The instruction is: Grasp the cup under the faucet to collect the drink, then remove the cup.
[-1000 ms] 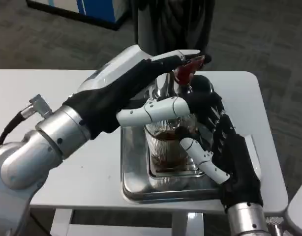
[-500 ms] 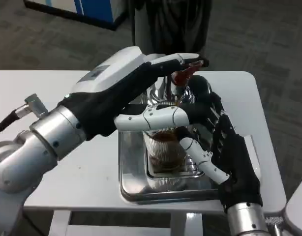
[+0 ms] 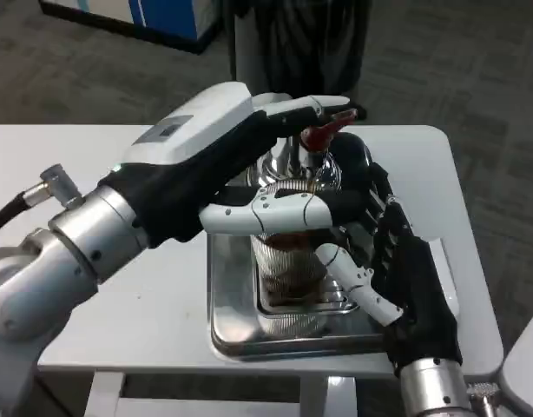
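A ribbed clear cup holding brown drink stands on the steel drip tray, under the chrome faucet. My right hand wraps the cup from the right, with its white thumb against the glass. From the left, my left hand reaches over the faucet, its fingertips resting on the red tap lever. The left thumb lies across the front of the cup's rim and hides it.
The tray sits in the middle of the white table, whose right edge lies close to my right forearm. A dark bin stands on the floor behind the table.
The picture has shifted slightly. My left hand stays on the red lever, and its thumb now lies a little lower across the cup. The right hand still holds the cup.
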You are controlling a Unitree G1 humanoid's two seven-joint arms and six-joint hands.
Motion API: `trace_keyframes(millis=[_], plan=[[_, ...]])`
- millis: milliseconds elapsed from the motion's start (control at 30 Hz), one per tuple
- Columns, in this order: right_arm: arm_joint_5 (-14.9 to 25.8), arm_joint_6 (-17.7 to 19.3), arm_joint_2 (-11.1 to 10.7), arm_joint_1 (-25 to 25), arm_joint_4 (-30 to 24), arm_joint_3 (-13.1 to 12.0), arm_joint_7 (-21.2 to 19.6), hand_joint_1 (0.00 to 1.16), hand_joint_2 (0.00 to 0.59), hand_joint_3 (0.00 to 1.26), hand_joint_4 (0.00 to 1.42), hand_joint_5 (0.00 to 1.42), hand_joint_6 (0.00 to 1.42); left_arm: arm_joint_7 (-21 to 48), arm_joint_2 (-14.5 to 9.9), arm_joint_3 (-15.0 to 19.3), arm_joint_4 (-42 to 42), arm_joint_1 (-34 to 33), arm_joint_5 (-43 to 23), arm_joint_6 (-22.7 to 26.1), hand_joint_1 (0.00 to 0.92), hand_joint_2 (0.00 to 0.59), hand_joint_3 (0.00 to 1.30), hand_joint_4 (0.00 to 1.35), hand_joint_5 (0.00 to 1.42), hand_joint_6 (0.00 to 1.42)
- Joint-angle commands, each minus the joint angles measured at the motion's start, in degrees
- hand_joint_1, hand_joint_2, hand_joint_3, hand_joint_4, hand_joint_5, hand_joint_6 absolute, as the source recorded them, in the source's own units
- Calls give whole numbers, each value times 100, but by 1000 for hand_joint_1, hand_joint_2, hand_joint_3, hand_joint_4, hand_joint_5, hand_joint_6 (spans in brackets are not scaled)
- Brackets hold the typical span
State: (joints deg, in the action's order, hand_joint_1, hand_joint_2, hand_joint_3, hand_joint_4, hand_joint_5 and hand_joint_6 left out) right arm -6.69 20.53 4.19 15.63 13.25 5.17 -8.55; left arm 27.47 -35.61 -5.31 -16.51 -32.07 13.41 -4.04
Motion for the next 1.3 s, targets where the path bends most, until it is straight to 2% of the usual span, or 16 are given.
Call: trace_keyframes(millis=[33,1067,1300], plan=[[1,57,131,-58,-28,31,-32,627,190,62,139,172,199,265,-153,-121,18,248,141,45,0,99,260,219,180,0],[-6,36,112,-87,-71,44,-23,634,201,62,139,172,209,202,-95,7,-13,399,-40,268,0,106,260,220,180,0],[-5,37,107,-76,-65,41,-23,637,203,62,139,177,213,208,126,252,157,531,-747,647,0,106,260,220,180,0]])
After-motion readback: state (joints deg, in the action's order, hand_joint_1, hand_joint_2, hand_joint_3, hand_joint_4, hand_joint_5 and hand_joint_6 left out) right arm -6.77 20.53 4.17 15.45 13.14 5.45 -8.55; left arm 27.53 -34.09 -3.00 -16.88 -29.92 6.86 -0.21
